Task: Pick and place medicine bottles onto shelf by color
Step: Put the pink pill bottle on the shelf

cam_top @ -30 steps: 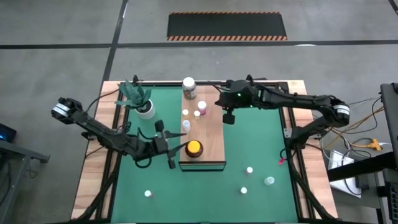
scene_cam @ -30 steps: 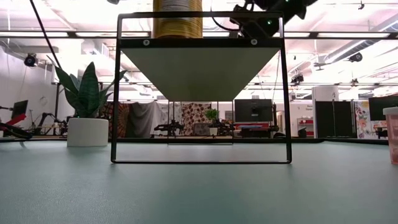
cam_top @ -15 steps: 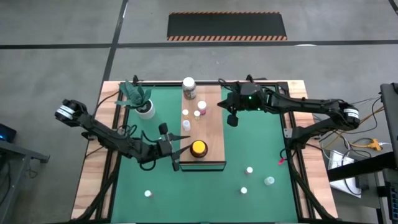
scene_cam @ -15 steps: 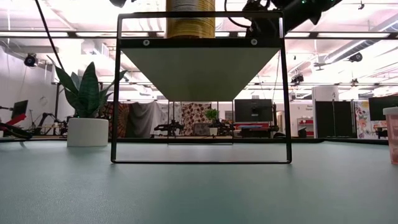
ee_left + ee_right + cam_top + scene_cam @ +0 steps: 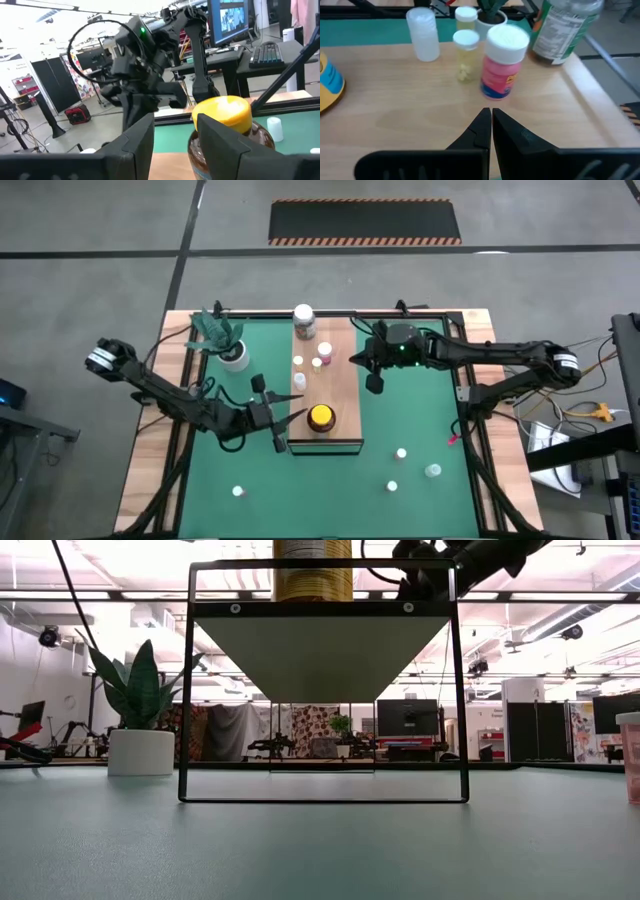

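My left gripper (image 5: 172, 132), fingers spread, has the rigid, squat amber yellow-lidded plastic jar (image 5: 223, 131) just ahead; I judge it light, slick, best gripped below the lid.

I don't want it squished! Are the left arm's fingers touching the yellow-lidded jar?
Cannot tell. In the left wrist view one finger overlaps the yellow-lidded jar, hiding any contact. The high view shows the left gripper right beside it, with no clear gap.

Grey floor (image 5: 100, 240), striped mat (image 5: 365, 222)
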Action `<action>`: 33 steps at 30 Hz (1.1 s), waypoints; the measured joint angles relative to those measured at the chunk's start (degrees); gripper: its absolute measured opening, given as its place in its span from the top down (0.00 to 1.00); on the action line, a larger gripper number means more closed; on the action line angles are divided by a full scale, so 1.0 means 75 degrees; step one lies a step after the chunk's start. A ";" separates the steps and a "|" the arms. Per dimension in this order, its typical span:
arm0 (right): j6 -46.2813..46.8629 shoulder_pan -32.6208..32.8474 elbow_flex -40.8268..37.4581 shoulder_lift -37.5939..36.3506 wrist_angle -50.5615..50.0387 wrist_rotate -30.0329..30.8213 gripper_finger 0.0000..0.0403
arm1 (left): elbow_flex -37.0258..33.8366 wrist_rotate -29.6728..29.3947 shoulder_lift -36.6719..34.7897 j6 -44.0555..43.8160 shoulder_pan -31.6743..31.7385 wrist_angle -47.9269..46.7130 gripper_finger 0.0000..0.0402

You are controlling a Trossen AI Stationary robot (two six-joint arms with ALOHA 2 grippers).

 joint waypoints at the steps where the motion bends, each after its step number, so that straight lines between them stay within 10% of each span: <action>1: 0.0016 0.0033 -0.0008 0.0035 0.0002 0.0001 0.98 | 0.0000 0.0000 -0.0023 0.0053 0.0000 0.0004 0.67; 33: -0.0167 0.0282 -0.0251 0.0059 0.0561 0.0131 0.98 | 0.0044 0.0000 -0.0065 0.0426 0.0087 0.0159 0.67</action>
